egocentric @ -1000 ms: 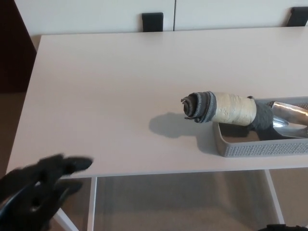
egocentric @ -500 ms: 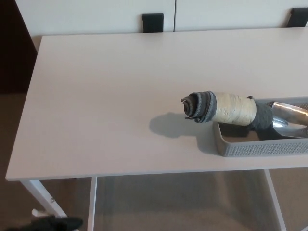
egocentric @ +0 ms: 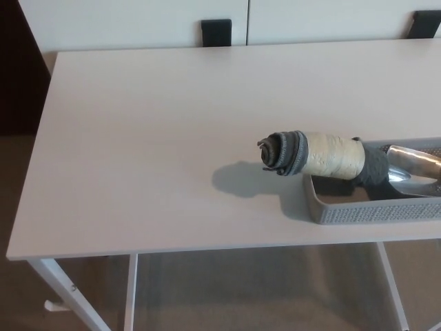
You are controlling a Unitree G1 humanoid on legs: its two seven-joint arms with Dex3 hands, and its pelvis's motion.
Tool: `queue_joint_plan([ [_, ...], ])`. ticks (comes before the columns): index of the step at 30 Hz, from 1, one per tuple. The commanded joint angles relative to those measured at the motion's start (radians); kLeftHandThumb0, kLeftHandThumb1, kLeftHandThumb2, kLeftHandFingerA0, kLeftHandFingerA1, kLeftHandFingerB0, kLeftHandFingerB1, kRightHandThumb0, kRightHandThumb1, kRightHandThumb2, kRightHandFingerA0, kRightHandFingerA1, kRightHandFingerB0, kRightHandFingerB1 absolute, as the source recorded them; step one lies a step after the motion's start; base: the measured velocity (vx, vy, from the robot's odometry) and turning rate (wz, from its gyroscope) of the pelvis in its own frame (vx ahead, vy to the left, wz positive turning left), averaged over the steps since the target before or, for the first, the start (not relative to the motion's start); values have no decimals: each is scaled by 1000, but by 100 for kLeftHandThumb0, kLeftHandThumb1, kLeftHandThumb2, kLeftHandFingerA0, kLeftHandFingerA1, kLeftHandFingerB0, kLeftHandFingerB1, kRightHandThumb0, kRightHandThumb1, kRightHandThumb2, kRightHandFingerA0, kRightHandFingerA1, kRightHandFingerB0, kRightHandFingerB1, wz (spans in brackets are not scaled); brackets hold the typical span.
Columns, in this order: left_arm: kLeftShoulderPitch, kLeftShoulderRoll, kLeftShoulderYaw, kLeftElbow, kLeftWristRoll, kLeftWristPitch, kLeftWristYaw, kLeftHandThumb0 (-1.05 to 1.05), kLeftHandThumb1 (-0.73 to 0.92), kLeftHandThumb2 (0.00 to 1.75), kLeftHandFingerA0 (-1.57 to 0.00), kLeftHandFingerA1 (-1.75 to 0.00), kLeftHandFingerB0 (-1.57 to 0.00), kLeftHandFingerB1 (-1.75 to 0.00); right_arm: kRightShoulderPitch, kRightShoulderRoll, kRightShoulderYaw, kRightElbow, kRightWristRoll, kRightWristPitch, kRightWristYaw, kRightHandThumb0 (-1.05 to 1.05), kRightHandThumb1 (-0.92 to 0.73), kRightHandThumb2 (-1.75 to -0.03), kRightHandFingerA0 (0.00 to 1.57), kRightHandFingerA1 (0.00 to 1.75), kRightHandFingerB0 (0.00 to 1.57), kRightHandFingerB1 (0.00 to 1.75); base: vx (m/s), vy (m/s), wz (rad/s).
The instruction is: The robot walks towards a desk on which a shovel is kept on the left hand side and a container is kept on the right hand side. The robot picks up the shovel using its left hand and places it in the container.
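The container [egocentric: 372, 207] and the shovel [egocentric: 331, 157] blade run off the right edge.

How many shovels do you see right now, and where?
1. The shovel lies across the left rim of the grey container at the desk's right side: metal blade inside, wrapped handle sticking out leftward over the desk. The container runs past the picture edge, so more could be hidden.

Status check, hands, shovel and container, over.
Neither hand in view. Shovel lies in the container, blade inside, wrapped handle sticking out over the left rim. Desk shows nothing in the way.
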Motion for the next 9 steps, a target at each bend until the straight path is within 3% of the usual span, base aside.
queue_joint_plan([
  [1,-65,28,-16,320,147,-462,374,-80,79,65,-22,-30,-22,-28,29,24,-89,18,54,-126,-67,-51,-64,-58,39,48,26,38,0,0,0],
  [2,-60,29,-16,318,146,-465,377,-80,79,64,-23,-31,-23,-30,32,26,-91,16,56,-126,-64,-56,-54,-77,34,54,24,46,0,0,0],
  [9,-50,58,-41,332,168,-507,398,-78,82,65,-23,-31,-23,-30,35,38,-96,32,47,-134,-67,-56,-54,-77,35,54,23,46,0,0,0],
])
